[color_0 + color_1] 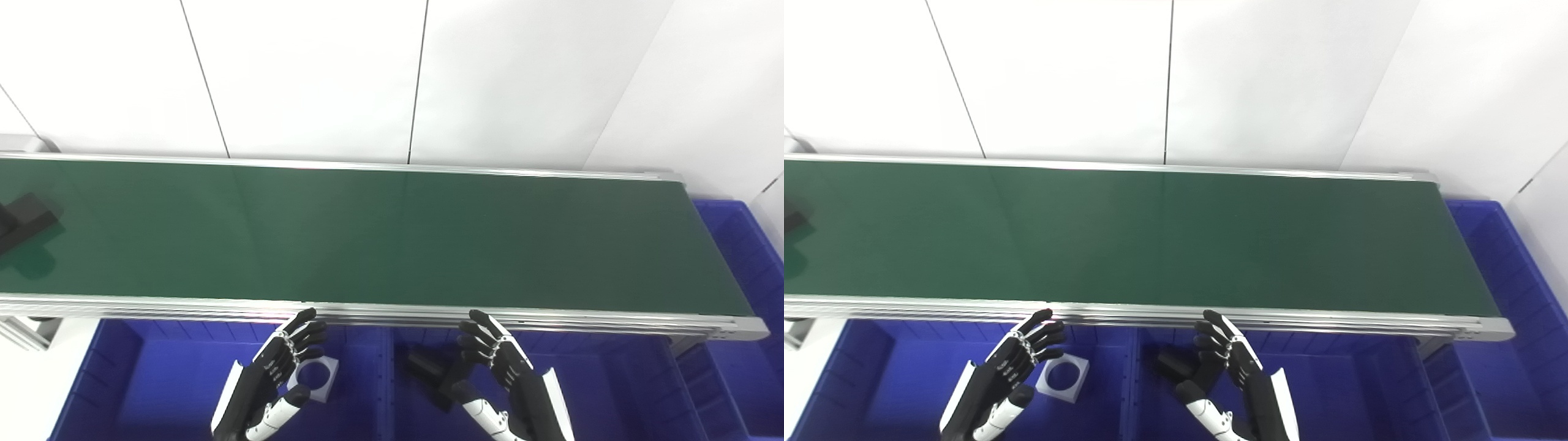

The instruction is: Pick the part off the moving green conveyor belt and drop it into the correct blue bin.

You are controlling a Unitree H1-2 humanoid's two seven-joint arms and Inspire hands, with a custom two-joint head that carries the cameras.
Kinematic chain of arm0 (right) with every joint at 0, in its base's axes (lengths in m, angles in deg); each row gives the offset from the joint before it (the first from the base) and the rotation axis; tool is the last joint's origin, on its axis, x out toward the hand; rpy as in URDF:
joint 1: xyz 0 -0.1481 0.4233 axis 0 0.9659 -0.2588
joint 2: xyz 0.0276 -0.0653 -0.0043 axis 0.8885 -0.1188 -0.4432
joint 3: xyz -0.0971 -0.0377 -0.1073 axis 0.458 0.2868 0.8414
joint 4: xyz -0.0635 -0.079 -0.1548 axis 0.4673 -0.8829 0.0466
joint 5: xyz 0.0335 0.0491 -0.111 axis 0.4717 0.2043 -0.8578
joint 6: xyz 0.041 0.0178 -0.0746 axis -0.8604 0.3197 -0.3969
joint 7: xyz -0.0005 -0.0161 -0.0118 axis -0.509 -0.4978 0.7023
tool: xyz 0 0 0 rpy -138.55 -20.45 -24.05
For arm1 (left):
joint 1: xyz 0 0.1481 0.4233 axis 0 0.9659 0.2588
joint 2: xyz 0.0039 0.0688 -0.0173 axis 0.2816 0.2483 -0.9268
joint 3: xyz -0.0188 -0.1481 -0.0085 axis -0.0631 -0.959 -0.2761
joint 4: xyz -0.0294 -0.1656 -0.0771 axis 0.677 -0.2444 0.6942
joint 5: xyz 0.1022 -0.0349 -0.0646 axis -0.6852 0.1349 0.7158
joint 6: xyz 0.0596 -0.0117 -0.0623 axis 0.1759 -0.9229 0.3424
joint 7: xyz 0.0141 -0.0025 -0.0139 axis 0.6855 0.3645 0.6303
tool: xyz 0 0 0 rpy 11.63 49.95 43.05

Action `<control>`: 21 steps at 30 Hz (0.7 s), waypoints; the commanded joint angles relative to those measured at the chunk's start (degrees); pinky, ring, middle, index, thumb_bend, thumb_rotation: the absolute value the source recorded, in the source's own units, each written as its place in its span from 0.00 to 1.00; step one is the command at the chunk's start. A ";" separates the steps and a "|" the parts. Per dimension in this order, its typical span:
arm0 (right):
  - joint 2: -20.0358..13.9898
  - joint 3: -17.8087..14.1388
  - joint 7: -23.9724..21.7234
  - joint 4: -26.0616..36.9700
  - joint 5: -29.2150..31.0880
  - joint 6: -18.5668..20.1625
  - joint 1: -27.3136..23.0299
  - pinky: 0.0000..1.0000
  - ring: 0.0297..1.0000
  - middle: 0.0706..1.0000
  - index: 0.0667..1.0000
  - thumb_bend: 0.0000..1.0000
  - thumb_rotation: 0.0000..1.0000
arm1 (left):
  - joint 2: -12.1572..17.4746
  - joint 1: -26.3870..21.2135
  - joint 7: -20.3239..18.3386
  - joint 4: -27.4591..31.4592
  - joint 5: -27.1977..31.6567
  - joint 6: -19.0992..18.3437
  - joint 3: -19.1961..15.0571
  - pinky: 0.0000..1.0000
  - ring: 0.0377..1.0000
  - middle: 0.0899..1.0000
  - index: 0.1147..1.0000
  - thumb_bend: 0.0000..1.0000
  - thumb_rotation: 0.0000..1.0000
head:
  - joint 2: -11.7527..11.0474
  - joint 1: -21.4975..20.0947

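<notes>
Left hand and right hand: black, fingers spread, empty. Beneath fingertips: square grey holed plate, blue plastic bin. Beyond: smooth green belt, black block.

text: none legible | labels: none | numbers: none

- Green conveyor belt: runs across the view; a black part lies at its far left.
- My left hand: empty, fingers apart, over the left blue bin, above a grey block with a round hole.
- My right hand: empty, fingers spread, over the middle blue bin, beside a dark part.
</notes>
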 commanded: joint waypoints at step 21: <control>0.32 -0.01 0.18 1.14 -0.07 -3.53 -0.22 0.70 0.77 0.80 0.86 0.56 0.57 | 0.20 -0.01 0.12 1.50 0.37 1.13 -0.06 0.75 0.79 0.80 0.85 0.83 0.70 | 0.12 0.25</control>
